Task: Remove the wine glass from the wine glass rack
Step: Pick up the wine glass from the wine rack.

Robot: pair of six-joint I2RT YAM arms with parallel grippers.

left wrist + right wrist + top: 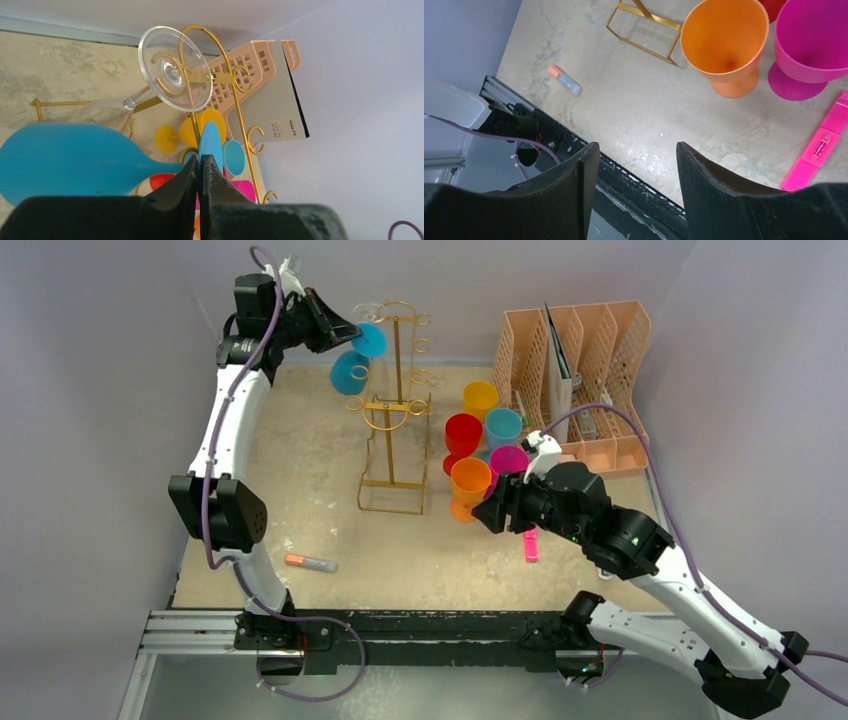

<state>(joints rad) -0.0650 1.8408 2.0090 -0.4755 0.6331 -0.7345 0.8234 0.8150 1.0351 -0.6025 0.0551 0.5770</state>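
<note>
Left jaws are pinched narrow on the rim of the flat foot of the blue wine glass (65, 160). I see that foot edge-on between the pads, with the smooth, opaque plastic bowl lying out sideways to the left. The glass is held high, just beside the top arm of the thin gold wire rack (390, 408). I cannot tell whether its foot is clear of the curled hook.

My judgement: the grasp is made and removal is at most barely done; drawing the glass well clear is left.

A clear wine glass (175, 67), transparent with a round disc foot, hangs on a neighbouring loop. Right jaws stand wide and empty above the mottled beige tabletop (320, 490), near a matte orange cup (724, 45) and a pink cup (809, 45).
</note>
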